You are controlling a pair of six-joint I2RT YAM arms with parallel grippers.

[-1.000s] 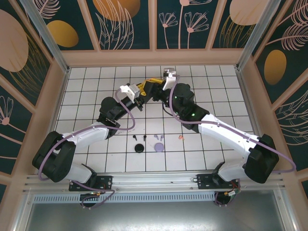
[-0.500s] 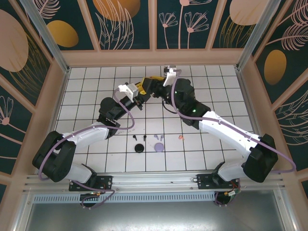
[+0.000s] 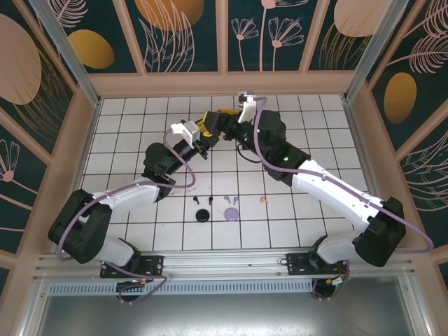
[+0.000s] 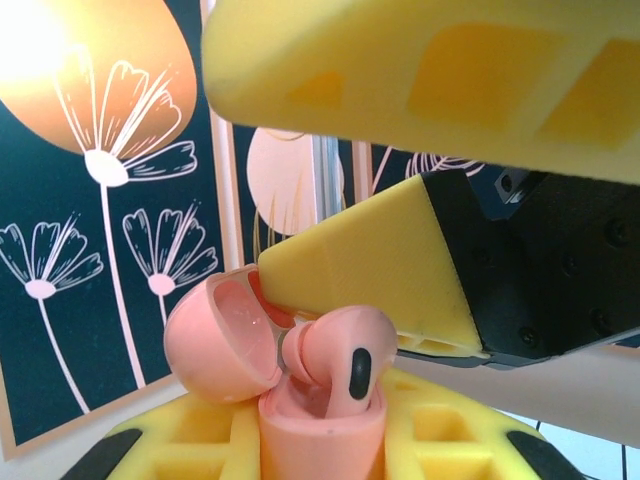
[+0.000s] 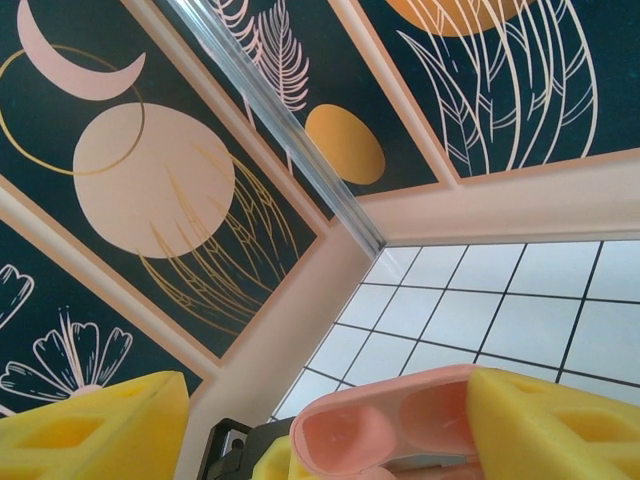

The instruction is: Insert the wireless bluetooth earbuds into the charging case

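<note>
One salmon-pink earbud point(image 4: 338, 362) standing in open charging case point(image 4: 318, 440), case pinched tight by left gripper point(image 3: 201, 136); right gripper point(image 3: 215, 120) spread, empty, alongside. Likely light, slick, tiny: grip head sides, gently.

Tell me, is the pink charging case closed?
No, the pink charging case has its lid swung open, with a pink earbud sitting in it.

the pink case point(image 4: 322, 445) runs off the bottom edge — its earbud point(image 4: 338, 352) half hidden inside.
</note>
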